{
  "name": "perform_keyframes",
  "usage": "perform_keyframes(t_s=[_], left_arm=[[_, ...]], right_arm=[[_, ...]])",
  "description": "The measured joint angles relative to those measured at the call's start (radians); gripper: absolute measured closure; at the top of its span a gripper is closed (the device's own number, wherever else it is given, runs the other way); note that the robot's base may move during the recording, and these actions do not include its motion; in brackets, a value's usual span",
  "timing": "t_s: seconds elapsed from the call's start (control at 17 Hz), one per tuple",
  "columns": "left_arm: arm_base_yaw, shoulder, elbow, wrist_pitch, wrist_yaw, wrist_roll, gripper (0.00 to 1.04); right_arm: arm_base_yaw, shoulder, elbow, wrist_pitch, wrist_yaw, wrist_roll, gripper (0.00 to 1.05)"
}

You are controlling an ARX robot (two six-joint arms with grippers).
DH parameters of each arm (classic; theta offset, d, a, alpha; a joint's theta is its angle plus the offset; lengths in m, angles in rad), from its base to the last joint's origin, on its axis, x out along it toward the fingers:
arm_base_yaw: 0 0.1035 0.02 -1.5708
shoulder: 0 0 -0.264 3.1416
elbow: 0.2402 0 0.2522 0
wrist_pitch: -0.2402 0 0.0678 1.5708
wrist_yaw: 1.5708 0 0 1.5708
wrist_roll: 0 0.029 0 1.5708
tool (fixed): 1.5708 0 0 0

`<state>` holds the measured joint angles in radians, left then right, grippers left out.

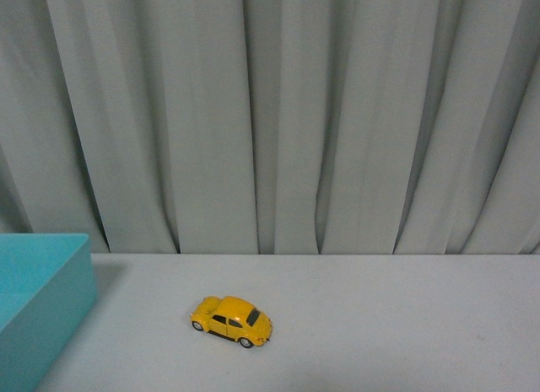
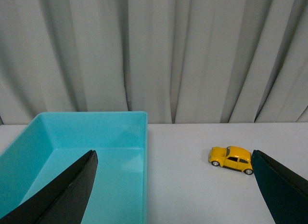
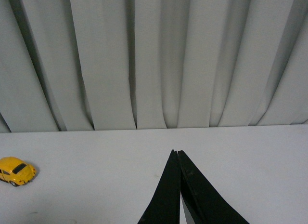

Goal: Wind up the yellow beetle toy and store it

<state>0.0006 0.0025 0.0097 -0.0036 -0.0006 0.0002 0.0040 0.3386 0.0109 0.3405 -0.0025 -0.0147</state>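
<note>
Left gripper (image 2: 173,155): jaws spread wide, empty. Right gripper (image 3: 176,154): jaws pressed together, empty. The yellow beetle toy (image 1: 232,320) stands on its wheels on the table (image 1: 396,324), ahead of both grippers and untouched. Bare surface surrounds it. Teal bin (image 1: 51,303) apart at left. Curtain (image 1: 278,114) behind the far edge.
</note>
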Motion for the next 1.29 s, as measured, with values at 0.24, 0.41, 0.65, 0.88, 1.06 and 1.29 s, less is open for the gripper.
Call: perform_keyframes(t_s=[0.24,0.41,0.65,0.88,1.06,1.29], left_arm=[[0.000,0.000,0.000,0.000,0.000,0.000,0.07],[0.000,0.000,0.000,0.000,0.000,0.000,0.07],[0.000,0.000,0.000,0.000,-0.001,0.000,0.07],[0.000,0.000,0.000,0.000,0.000,0.000,0.07],[0.000,0.000,0.000,0.000,0.000,0.000,0.07],[0.000,0.000,0.000,0.000,0.000,0.000,0.07]], right_arm=[[0.000,-0.115,0.000,-0.114,0.000,0.000,1.03],[0.000,-0.153,0.000,-0.154,0.000,0.000,1.03],[0.000,-0.336,0.003,-0.326,0.000,0.000,1.03],[0.000,-0.335,0.000,-0.344,0.003,0.000,0.95],[0.000,-0.335,0.000,-0.344,0.003,0.000,0.64],[0.000,-0.335,0.000,-0.344,0.003,0.000,0.15]])
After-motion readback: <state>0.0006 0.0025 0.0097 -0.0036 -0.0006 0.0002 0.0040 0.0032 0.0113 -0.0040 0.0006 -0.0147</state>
